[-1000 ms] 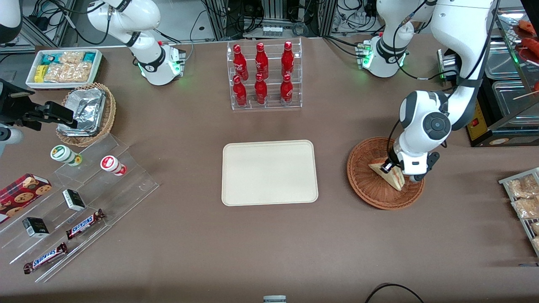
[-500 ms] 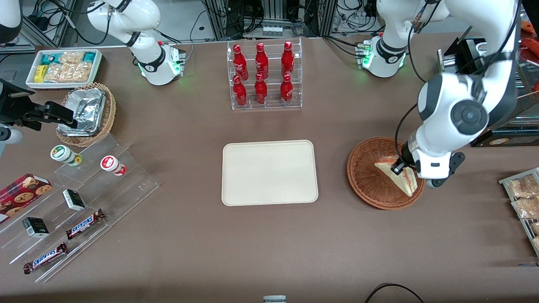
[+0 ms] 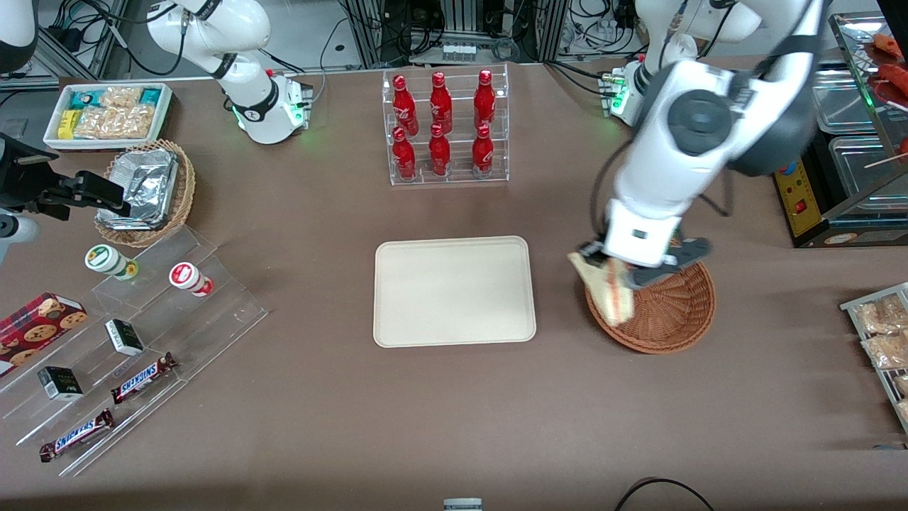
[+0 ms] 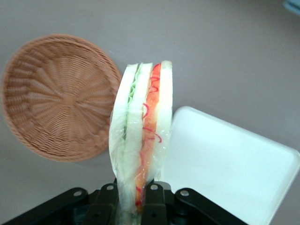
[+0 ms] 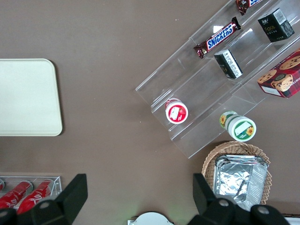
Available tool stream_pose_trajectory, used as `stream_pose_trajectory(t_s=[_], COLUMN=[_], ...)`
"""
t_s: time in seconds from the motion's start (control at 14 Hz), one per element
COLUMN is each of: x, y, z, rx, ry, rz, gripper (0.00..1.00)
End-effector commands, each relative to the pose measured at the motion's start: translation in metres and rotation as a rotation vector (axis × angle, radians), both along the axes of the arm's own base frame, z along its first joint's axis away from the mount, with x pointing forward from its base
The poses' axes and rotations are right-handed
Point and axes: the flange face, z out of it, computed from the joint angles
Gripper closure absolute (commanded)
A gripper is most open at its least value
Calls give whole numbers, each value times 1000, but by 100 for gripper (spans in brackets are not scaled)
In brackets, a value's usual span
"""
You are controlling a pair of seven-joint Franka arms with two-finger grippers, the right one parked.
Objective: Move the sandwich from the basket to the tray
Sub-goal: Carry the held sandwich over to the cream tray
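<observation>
Front view: left gripper hangs above the basket, over the rim nearest the tray, fingers pinching the sandwich. Sandwich is clear of the basket floor, its wedge overlapping the basket rim on the tray-facing side, w/ one tip pointing toward the tray. Basket itself holds nothing else visible. Tray sits flat on the table beside the basket, apart from it, surface bare. Rack of red bottles stands farther from the camera than the tray.

Left wrist view: sandwich held on edge between the black fingers, cut face toward the camera w/ green, red and orange filling showing. Below it lie the basket and a corner of the tray; sandwich hangs approx. over the gap between them.
</observation>
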Motion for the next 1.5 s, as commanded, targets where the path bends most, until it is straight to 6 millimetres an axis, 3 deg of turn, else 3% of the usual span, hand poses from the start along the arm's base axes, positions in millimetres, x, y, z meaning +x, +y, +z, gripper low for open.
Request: stream_pose_trajectory(t_s=[0.0, 0.29, 0.43, 0.57, 0.86, 1.07, 1.43], x=[-4, -22, -31, -40, -61, -59, -74], y=[-53, -131, -170, -196, -221, -235, -249], z=[-21, -63, -103, -143, -186, -217, -255], rx=[15, 20, 24, 23, 49, 4, 19], ry=[21, 30, 31, 23, 45, -9, 7], rz=[-93, -203, -254, -293, -344, -337, -333], gripper=[100, 100, 100, 100, 100, 100, 100])
